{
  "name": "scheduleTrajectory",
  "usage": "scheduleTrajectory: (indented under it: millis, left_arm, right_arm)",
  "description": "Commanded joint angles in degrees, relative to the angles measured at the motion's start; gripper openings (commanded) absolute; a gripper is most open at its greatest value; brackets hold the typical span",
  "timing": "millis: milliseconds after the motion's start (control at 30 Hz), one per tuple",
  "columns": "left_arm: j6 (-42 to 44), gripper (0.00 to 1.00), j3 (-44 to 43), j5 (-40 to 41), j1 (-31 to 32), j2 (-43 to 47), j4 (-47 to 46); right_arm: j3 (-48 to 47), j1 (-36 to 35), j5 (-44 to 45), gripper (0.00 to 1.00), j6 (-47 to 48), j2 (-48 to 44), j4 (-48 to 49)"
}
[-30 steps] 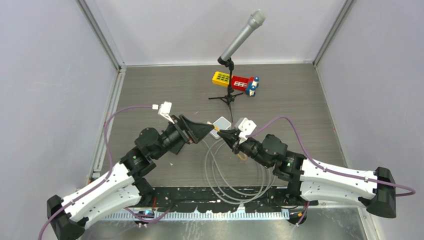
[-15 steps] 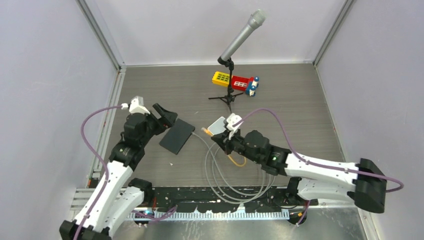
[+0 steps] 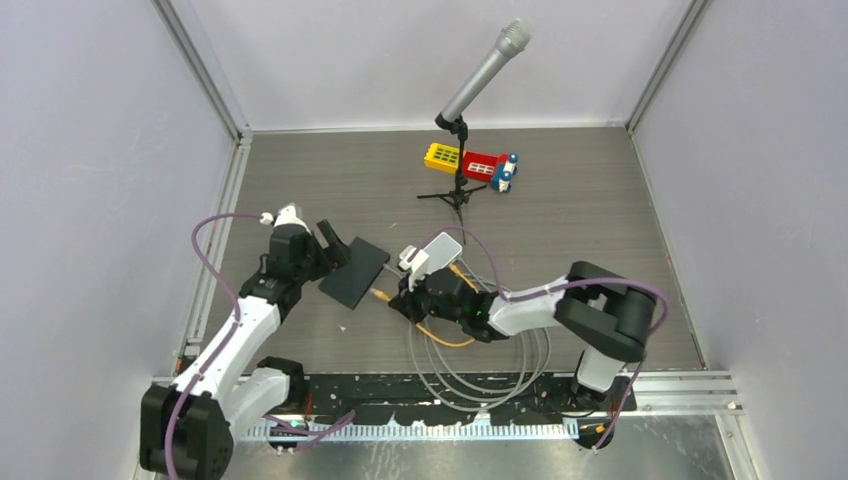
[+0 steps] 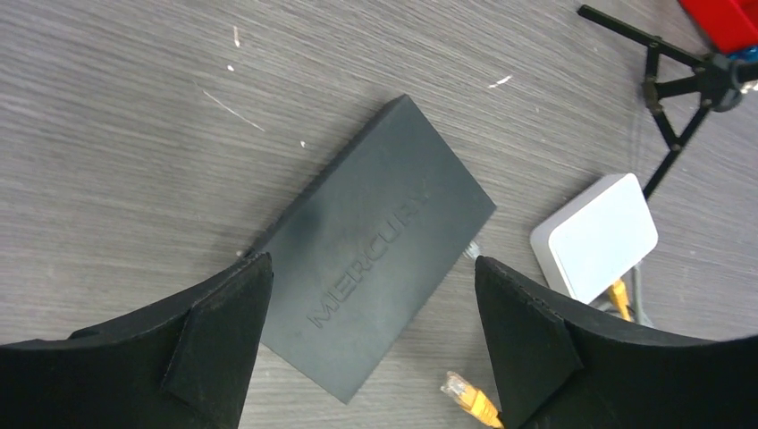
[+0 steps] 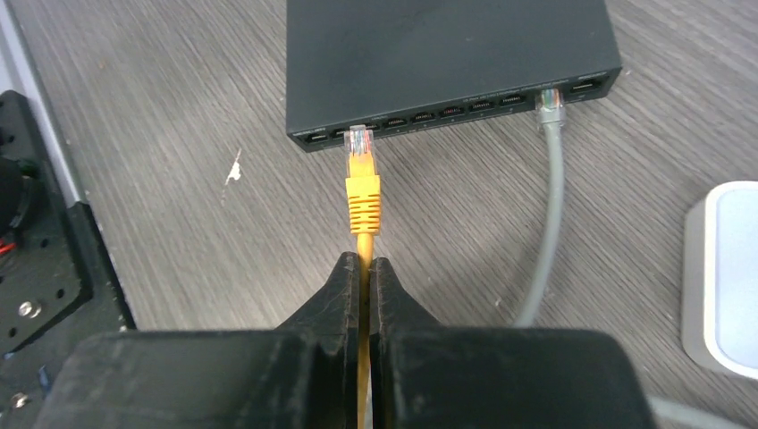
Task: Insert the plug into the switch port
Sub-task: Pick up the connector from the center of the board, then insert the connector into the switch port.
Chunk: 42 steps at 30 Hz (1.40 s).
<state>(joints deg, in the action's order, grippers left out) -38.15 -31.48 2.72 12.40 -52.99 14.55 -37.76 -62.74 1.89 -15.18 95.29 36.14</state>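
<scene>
Step in hand: seating the yellow RJ45 plug (image 5: pixel 362 179) in a port of the black Mercury switch (image 5: pixel 447 54).
Plug position: its clear tip is a little short of a port near the left end of the port row (image 5: pixel 447 112) in the right wrist view. It looks lined up but not seated.
Right gripper (image 5: pixel 365 264): clenched on the yellow cable (image 5: pixel 364 246) a little behind the plug's boot, not on the plug itself.
Left gripper (image 4: pixel 371 268): released, fingers spread wide over the switch body. Neither pad touches the casing.
Neighbouring port: a grey cable (image 5: pixel 550 206) is already plugged in near the other end of the row, well apart from the yellow plug.
Push direction: straight along the plug's axis and square to the port face, with the cable low to the table (image 5: pixel 179 179).
Main risk: the grip sits behind the boot, so the cable may buckle or the tip may skew instead of entering.
Second risk: the switch is light and lies loose, so a push may slide it back rather than seat the plug.
Bracing: the left fingers would do best closing on, or backing, the far side of the switch before the push.
Clearance: a white box (image 4: pixel 594 234) lies near the switch and is not in the plug's path.
</scene>
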Motion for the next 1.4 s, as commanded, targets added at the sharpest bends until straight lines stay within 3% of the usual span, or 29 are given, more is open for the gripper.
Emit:
scheduleTrajectory:
  millis: [0,200,633,1100,1367]
  left_arm:
    - [3.85,0.85,-0.73,2.18,-0.99,-4.59,-7.04]
    - [4.64,0.82,1.46,0.07,-1.86,-9.82,-12.59]
    - [8.35,0.77,4.98,-6.67,-1.88,-14.02,-22.19]
    - [7.04,0.76,3.98,-3.16,-1.86,-17.16,-23.30]
    - [5.06,0.69,3.27,-5.78,-1.86,-19.73,-22.82]
  right_arm:
    - [-3.75,1.19,-3.18,0.01,-0.48,5.98,12.67]
    - [-2.09,3.79,-5.49,0.00,-2.56,13.01,22.37]
    - [-2.52,3.78,1.16,0.01,3.90,13.08,13.39]
    - [-3.99,2.20,1.63,0.01,6.73,12.73,8.68]
    - [-4.80,2.04,0.98,0.01,6.75,13.80,10.16]
